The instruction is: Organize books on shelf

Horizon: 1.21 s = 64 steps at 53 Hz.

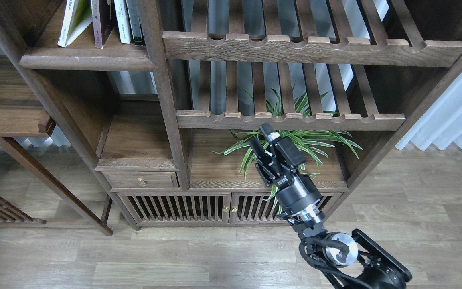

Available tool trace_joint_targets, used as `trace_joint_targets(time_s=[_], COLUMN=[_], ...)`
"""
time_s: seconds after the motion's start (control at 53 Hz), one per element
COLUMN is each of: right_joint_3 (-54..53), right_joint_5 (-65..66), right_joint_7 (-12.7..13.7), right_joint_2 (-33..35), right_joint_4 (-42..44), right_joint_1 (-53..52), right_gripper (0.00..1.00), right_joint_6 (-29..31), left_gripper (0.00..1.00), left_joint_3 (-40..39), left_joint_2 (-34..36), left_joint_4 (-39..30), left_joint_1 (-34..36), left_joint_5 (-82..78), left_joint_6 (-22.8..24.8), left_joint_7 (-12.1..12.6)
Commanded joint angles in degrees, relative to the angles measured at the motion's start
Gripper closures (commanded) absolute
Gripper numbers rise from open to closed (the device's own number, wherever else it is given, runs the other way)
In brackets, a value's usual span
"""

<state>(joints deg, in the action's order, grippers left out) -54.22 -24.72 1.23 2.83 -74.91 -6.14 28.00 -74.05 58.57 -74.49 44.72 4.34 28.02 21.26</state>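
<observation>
The shelf [86, 60] is a flat dark-brown board at the upper left. On it a yellow-green book with a cream border [74, 20] leans to the right. A dark maroon book [102, 24] stands beside it, next to a slim white book [122, 22] and a dark-spined book [135, 22]. Their tops are cut off by the frame. The red book is out of view. My right gripper [262, 139] is open and empty, raised in front of the lower slatted rack, well right of and below the books. My left arm is out of view.
Two slatted racks with notched rails [291, 120] fill the right bay. A striped green plant [303, 140] sits under the lower rack, just behind my gripper. A small drawer [140, 180] and a slatted cabinet [199, 206] lie below. A wooden side table [10, 108] stands left.
</observation>
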Motion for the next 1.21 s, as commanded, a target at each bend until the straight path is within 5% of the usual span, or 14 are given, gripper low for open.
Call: trace_joint_targets(time_s=[0.0,0.415,0.547,1.189], right_joint_3=[1.0,3.1,3.2,5.0], right_joint_5=[0.1,0.2,0.3,0.3], right_joint_7=[0.0,0.0,0.0,0.0], right_joint_2=[-0.5,-0.9,-0.9,-0.9], right_joint_4=[0.0,0.5,0.5,0.5], right_joint_1=[-0.3,-0.4,-0.5,-1.9], right_gripper=[0.27,0.27,0.27,0.27], right_joint_6=[0.0,0.0,0.0,0.0], left_gripper=[0.94,0.95,0.95,0.95], left_joint_3=[-0.5,-2.7,-2.8,-1.9], left_joint_2=[0.0,0.0,-0.1,-4.5], left_joint_4=[0.1,0.1,-0.1,-0.7], left_joint_1=[0.0,-0.1,-0.2,-0.7], left_joint_5=[-0.3,-6.4,-7.8,-18.2], left_joint_6=[0.0,0.0,0.0,-14.9], left_joint_7=[-0.3,-2.7,-6.2,-14.2])
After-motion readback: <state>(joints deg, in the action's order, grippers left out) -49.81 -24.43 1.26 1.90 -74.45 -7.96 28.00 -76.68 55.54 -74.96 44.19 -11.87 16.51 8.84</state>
